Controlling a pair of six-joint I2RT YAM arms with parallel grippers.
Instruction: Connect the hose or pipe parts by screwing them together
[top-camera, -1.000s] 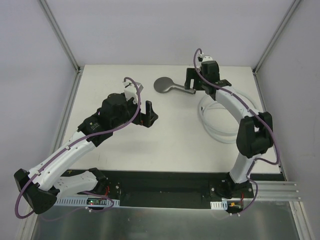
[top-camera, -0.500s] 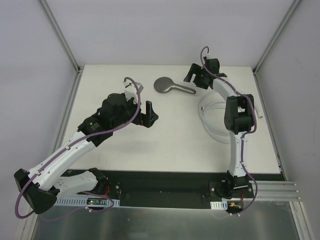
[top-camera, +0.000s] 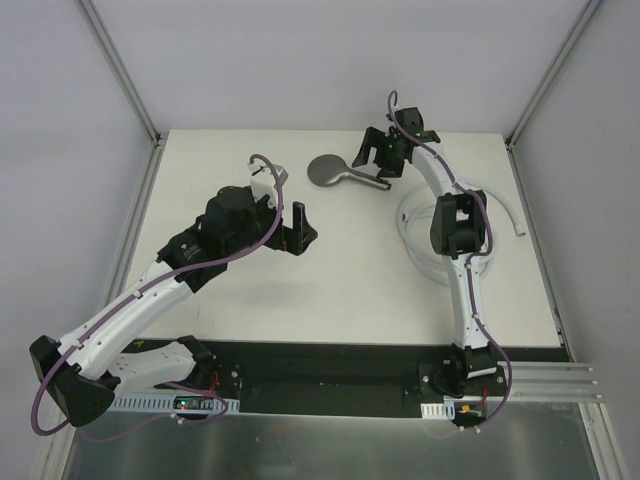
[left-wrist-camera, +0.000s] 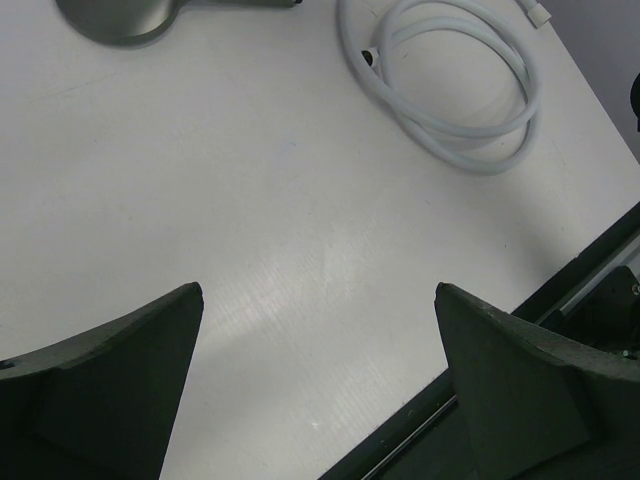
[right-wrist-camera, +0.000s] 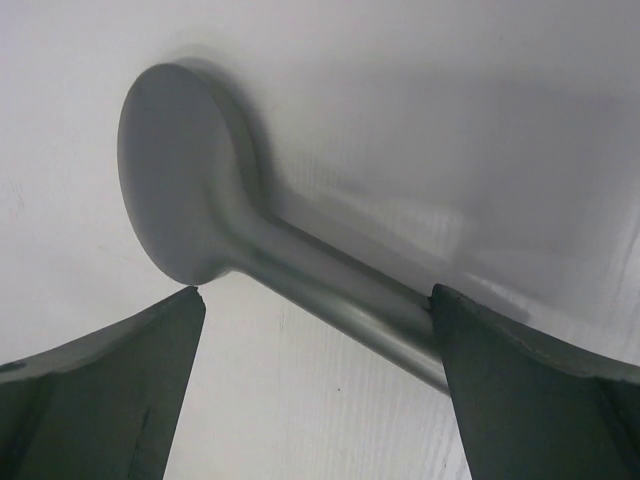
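The dark grey shower head (top-camera: 329, 168) lies flat on the white table at the back, its handle pointing right. My right gripper (top-camera: 377, 160) hovers over that handle, open. In the right wrist view the round head (right-wrist-camera: 185, 195) is at upper left. Its handle runs down between the spread fingers (right-wrist-camera: 110, 390) of the right gripper (right-wrist-camera: 318, 297), none gripping it. The pale coiled hose (top-camera: 411, 232) lies right of centre, partly under the right arm, one end fitting (top-camera: 518, 229) free. My left gripper (top-camera: 298, 228) is open mid-table with nothing in it. The left wrist view shows the hose (left-wrist-camera: 455, 115) and shower head (left-wrist-camera: 115, 18) far ahead.
A black base strip (top-camera: 330, 362) runs along the table's near edge and shows in the left wrist view (left-wrist-camera: 560, 300). Grey walls and aluminium frame posts (top-camera: 125, 75) enclose the table on three sides.
The right arm has carried its gripper down and slightly left, from the handle's end to over the handle. The left arm, shower head and hose have not moved.
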